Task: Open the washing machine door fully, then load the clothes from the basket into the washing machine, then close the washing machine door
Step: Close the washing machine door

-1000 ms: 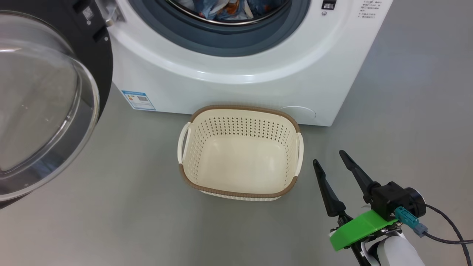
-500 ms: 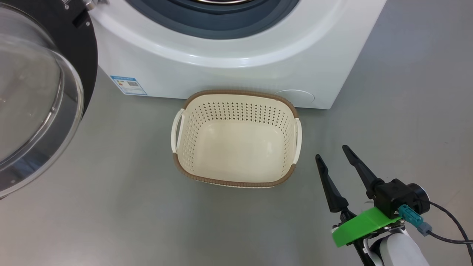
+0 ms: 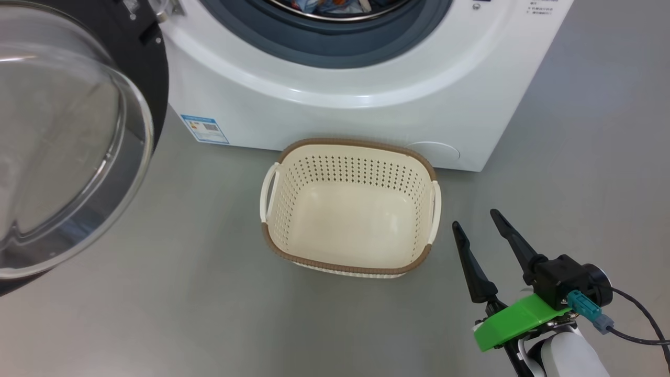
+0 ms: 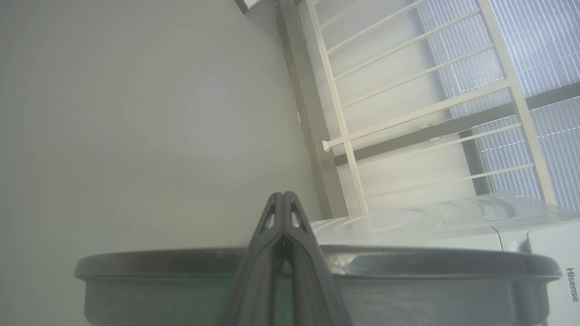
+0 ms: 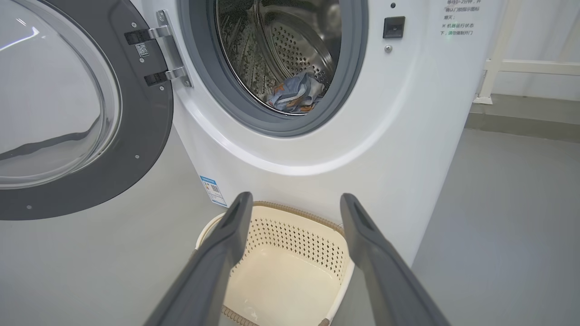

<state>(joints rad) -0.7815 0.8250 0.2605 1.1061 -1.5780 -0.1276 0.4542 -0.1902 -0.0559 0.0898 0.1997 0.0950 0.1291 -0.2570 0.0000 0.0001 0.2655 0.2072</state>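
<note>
Cream plastic sits dead centre of the head view: the basket [image 3: 350, 225] stands on the grey floor [image 3: 157, 303], its bottom bare, nothing in it. Right behind it, across the top of the frame, the washing machine [image 3: 356, 104] shows its white front, with a small blue label [image 3: 205, 128] low on the left of it. The washing machine door [image 3: 68, 136] is swung wide open at the upper left, its glass bowl bulging toward the camera. In the right wrist view its black ring hangs off the metal hinge [image 5: 170, 50]. And the clothes [image 5: 292, 93], there they are, upper centre of the right wrist view, lying low inside the steel drum [image 5: 290, 40], blue cloth with orange on it. Down at the lower right of the head view, the right gripper [image 3: 475, 218] hovers over the floor just right of the basket and apart from it, its 2 dark fingers spread with nothing between them. Over to the left wrist view: the left gripper [image 4: 282, 195] rises at bottom centre with its 2 fingers pressed together, pinching nothing, tips against the grey floor, with a pale wall and a white railing [image 4: 408, 90] off to the right. A dark curved rim [image 4: 430, 262] crosses the frame behind them, and I cannot tell whether the fingers touch it.
</note>
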